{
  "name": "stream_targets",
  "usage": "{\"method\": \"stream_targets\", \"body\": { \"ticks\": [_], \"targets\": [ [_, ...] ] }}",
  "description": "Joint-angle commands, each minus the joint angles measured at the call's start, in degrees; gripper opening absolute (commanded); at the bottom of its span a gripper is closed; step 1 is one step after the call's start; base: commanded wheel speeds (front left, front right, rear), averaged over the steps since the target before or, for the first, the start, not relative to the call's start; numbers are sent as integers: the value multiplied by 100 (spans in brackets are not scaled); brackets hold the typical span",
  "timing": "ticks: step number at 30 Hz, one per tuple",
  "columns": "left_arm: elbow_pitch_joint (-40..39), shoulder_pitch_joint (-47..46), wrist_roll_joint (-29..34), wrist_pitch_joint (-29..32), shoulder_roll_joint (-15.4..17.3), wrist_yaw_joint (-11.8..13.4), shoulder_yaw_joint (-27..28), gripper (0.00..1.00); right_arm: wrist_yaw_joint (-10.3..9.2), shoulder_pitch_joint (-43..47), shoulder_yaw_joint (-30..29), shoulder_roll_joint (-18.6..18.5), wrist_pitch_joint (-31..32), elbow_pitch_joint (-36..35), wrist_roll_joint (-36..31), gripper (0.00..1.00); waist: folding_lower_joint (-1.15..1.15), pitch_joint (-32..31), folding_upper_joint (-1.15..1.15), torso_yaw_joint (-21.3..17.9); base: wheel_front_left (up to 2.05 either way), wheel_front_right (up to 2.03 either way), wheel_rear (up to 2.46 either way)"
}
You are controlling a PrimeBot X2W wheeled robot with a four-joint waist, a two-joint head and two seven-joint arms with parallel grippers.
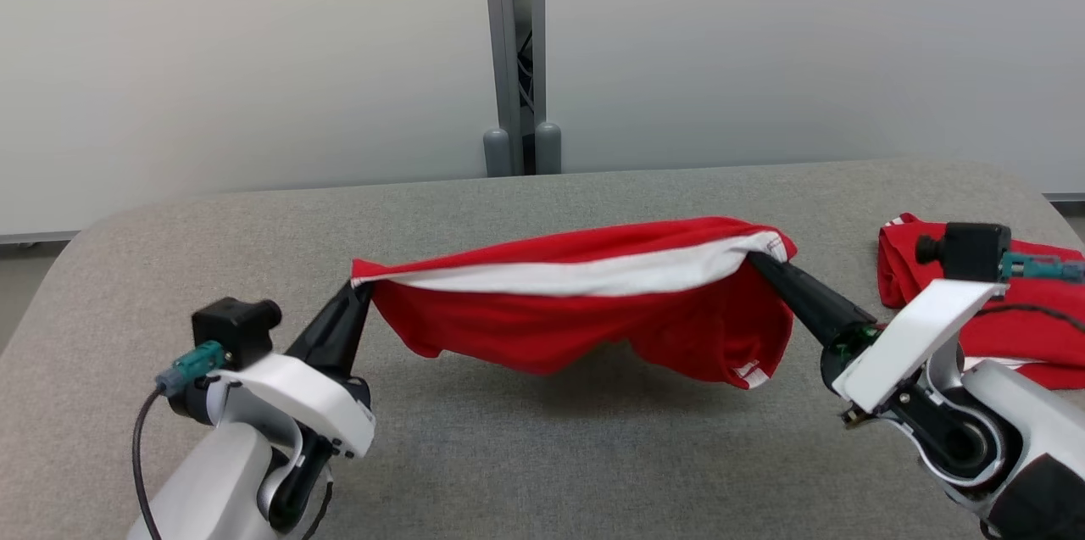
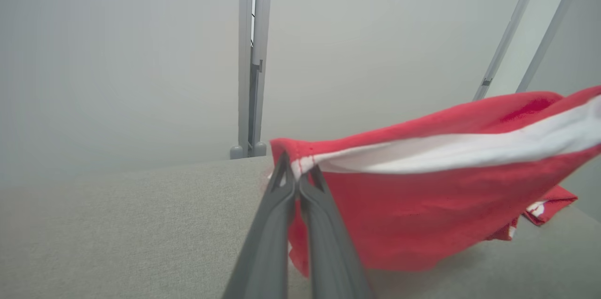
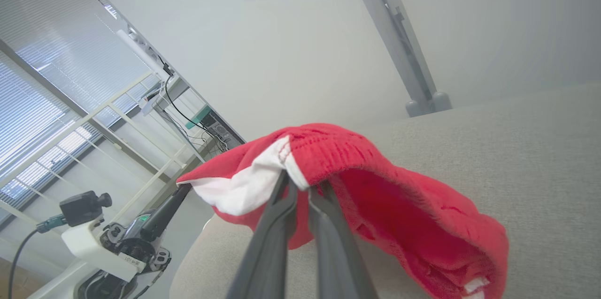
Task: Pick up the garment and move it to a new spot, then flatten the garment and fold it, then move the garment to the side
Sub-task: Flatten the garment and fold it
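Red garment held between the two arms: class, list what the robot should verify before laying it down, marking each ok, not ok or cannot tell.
1. Left end effector shut on a corner of the red cloth garment with a white band: ok.
2. Right end effector shut on the opposite corner: ok.
3. Garment pulled taut: not ok, it sags.
4. Lowest hem clear of the grey fabric table: cannot tell.
5. Second red garment at the table's right lies apart: ok.
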Motion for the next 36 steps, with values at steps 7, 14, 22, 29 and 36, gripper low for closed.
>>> {"method": "stream_targets", "body": {
  "ticks": [7, 14, 22, 29, 36],
  "targets": [
    [219, -599, -1083, 183, -29, -6, 257, 0, 0, -212, -572, -74, 499, -355, 1121, 0, 0, -120, 0, -19, 0, 0, 0],
    [682, -1149, -1256, 156, -72, -5, 304, 0, 0, -297, -1119, 159, 686, -239, 1493, 0, 0, -215, 0, -26, 0, 0, 0],
    [1125, -1784, -1286, 313, -180, -5, 181, 0, 0, -613, -1622, 573, 1123, 28, 1627, 0, 0, -348, 0, -16, 0, 0, 0],
    [1663, -2383, -1748, 1149, -384, 7, 292, 0, 0, -1343, -1317, 779, 1231, 995, 755, 0, 0, -485, 0, -8, 0, 0, 0],
    [1910, -2750, -1812, 1474, -352, -1, 193, 0, 0, -1866, -1068, 987, 1103, 1621, 253, 0, 0, -540, 0, 16, 0, 0, 0]
  ]
}}
